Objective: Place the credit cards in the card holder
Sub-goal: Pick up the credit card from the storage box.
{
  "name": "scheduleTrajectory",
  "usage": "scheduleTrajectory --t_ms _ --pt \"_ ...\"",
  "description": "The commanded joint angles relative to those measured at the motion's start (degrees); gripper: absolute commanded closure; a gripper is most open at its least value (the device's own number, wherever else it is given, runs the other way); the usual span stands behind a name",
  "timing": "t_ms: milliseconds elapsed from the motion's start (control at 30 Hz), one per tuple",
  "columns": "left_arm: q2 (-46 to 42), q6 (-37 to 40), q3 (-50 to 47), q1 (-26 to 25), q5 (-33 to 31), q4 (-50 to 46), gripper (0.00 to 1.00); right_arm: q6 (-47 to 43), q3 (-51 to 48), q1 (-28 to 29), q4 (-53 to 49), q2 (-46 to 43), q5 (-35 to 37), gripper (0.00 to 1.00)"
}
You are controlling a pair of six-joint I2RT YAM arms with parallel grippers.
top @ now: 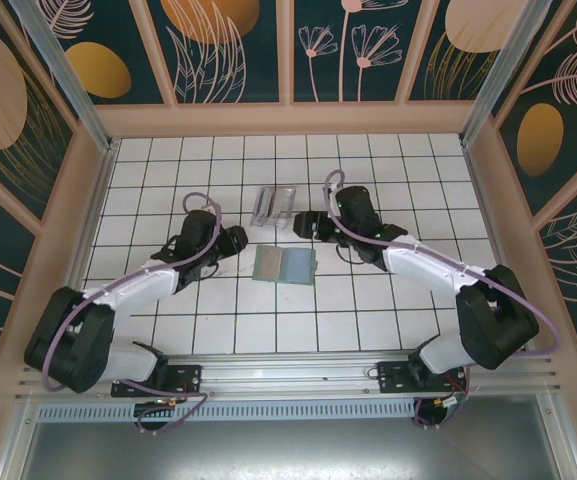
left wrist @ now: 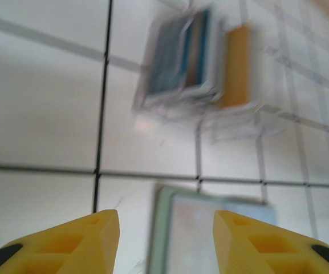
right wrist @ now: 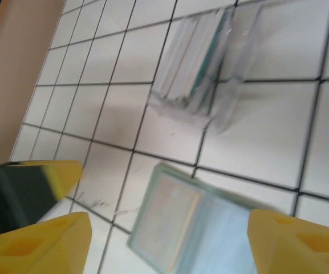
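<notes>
The card holder lies opened flat on the white tiles, sage green with paler insides; it also shows in the left wrist view and the right wrist view. A thin orange edge runs beside its fold. The credit cards stand on edge in a clear plastic box just behind it: blue ones and an orange one, blurred. My left gripper is open at the holder's left, nothing between its fingers. My right gripper is open above the holder's right rear, also empty.
The clear box sits about one tile beyond the holder. The left gripper's yellow and black fingertip shows at the left of the right wrist view. Wooden walls ring the tiled floor, with bare tiles on both sides.
</notes>
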Motion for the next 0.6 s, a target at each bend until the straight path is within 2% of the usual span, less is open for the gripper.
scheduleTrajectory --t_ms 0,100,133,167,233,267,400,567 --pt "-1.09 1.77 2.93 0.24 -5.32 2.43 0.52 -0.27 4.14 -0.91 2.69 3.5 -0.26 0.26" --pt "0.05 0.44 4.25 0.25 -8.14 1.77 0.48 1.59 9.68 -0.82 1.98 9.23 2.5 0.29" --pt "0.62 -0.71 4.4 0.22 -10.1 1.17 0.44 1.79 12.76 -0.31 -0.74 11.82 6.13 0.35" --pt "1.11 -2.02 3.9 0.31 -12.26 1.07 0.39 1.52 16.41 0.41 -4.36 14.55 9.88 0.36" --pt "2.12 -4.71 1.59 1.01 -13.53 2.64 0.29 1.11 22.49 1.54 -9.16 19.15 12.95 0.36" --pt "2.41 -5.31 0.21 1.47 -13.19 4.31 0.27 1.7 24.84 2.02 -10.79 20.92 13.7 0.35" --pt "3.16 -5.72 -4.07 3.43 -14.45 7.33 0.1 3.27 36.41 5.19 -18.3 29.65 21.78 0.32" --pt "3.91 -2.85 -6.27 4.44 -15.29 7.92 0.09 5.14 49.31 7.67 -28.05 38.96 30.5 0.28"
